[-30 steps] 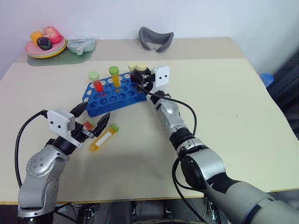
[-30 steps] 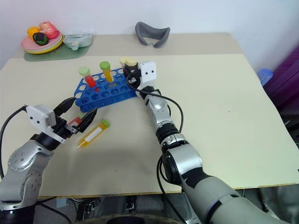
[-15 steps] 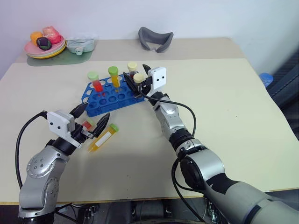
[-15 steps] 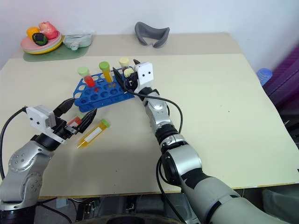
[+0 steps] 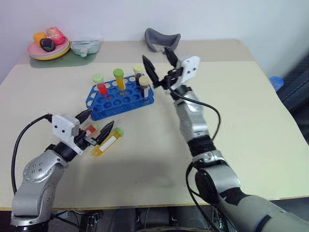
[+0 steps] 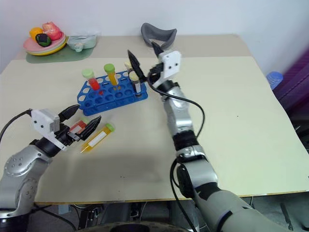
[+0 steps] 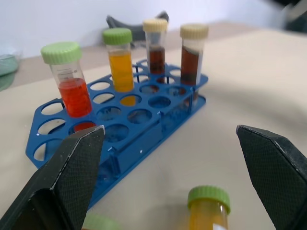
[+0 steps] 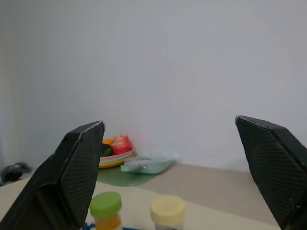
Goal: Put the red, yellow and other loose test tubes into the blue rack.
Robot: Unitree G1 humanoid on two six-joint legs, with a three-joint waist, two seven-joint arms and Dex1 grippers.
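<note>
Both end effectors (image 5: pixel 94 123) (image 5: pixel 157 65) wide open, empty; perforated blue plastic rack (image 5: pixel 120 96).

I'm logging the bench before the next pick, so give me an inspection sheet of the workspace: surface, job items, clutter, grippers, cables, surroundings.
Surface: beige table, no spills seen.
Job's things: blue rack holds four upright tubes: red tube, yellow tube and two dark cream-capped tubes. Loose yellow tube and loose red tube lie on the table.
Clutter: plate of toy food, green mat, grey curved object.
Grippers: left gripper open over the loose tubes; right gripper open, empty, raised by the right end of the rack.
Cables: black cable on the left arm, another along the right.
Surroundings: white wall.
</note>
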